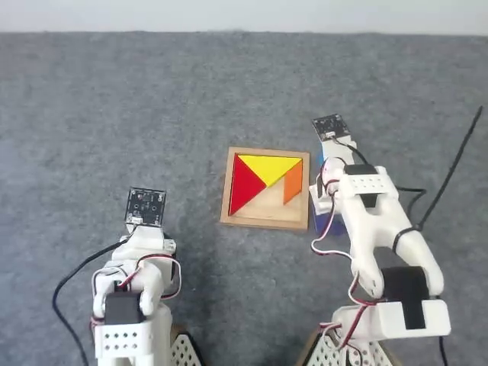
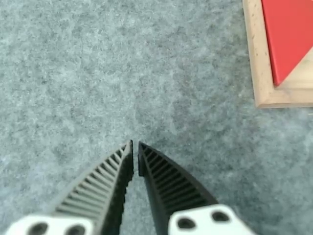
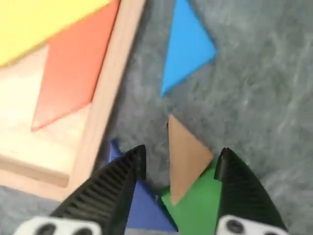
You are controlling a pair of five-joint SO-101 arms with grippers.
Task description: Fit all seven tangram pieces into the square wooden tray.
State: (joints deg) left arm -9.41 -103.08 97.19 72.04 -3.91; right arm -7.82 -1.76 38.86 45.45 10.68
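A square wooden tray [image 1: 265, 221] sits at the centre of a grey mat [image 1: 114, 114]. Inside it, a red triangle [image 1: 242, 184] fills the 9 o'clock side, a yellow triangle [image 1: 268, 168] the 12 o'clock side, and an orange piece [image 1: 293, 183] stands at 3 o'clock. The 6 o'clock part is bare wood.

Four loose pieces lie on the mat just beside the tray's 3 o'clock edge: a light blue triangle [image 3: 187, 46], a tan triangle [image 3: 186, 156], a green piece [image 3: 198, 210] and a dark blue piece [image 3: 142, 208]. The last three are bunched together.

The right gripper [image 3: 182, 152] hangs over this cluster, jaws spread wide to either side of the tan triangle and gripping nothing.

The left gripper [image 2: 135, 145] is at the tray's 8 o'clock, over bare mat. Its jaws are closed to a thin slit and hold nothing.
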